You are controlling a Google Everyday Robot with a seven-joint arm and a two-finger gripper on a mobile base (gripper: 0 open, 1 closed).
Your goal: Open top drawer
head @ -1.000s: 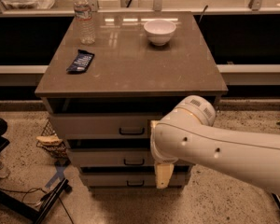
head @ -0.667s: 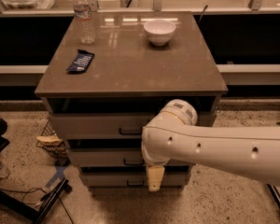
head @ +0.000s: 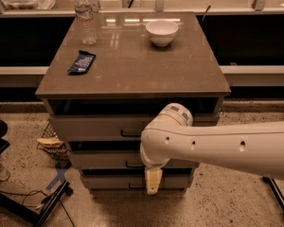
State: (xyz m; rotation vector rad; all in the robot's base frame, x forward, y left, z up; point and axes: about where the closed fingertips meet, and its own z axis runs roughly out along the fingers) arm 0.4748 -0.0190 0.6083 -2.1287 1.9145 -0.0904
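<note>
The top drawer [head: 90, 126] is the widest light-grey front, just under the brown table top [head: 132, 74], with a small dark pull handle [head: 130, 134]. Two narrower grey drawers [head: 99, 161] sit below it. My white arm [head: 217, 148] reaches in from the right and covers the right part of all three fronts. My gripper [head: 152, 182] hangs down from the arm's end in front of the lowest drawer, below and to the right of the top drawer's handle. It touches no handle that I can see.
On the table top stand a water bottle [head: 85, 17], a white bowl [head: 161, 32] and a blue snack packet [head: 81, 62]. A wire basket [head: 52, 142] sits on the floor at the left. A dark stand with cables [head: 38, 206] is at the bottom left.
My arm has swung to the left across the drawer fronts, and the gripper has shifted a little left with it. The drawers have not moved.
</note>
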